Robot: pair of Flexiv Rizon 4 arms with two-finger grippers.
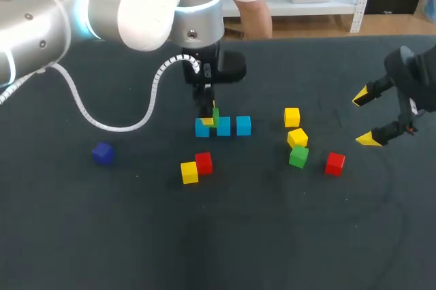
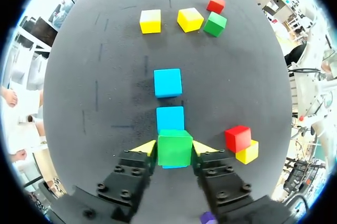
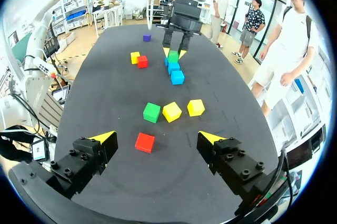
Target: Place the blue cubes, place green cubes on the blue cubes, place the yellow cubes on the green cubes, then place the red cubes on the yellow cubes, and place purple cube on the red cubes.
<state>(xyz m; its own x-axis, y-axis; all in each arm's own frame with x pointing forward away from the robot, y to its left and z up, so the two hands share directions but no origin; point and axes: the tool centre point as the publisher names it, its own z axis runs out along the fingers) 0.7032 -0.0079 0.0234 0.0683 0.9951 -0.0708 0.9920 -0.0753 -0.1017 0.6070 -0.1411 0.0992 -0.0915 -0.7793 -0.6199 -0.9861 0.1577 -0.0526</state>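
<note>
Left hand (image 2: pixel 174 148) gripping green cube (image 2: pixel 175 150) over blue cubes (image 2: pixel 170 119) | right hand (image 3: pixel 157 136) open, aloft

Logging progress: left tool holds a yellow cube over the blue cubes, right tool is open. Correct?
No: the left wrist view shows the left tool holds a green cube, not yellow, over the blue cubes; the right tool is open.

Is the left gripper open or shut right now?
Partly open around the green cube: in the left wrist view, the left gripper has both fingertips touching its sides.
</note>
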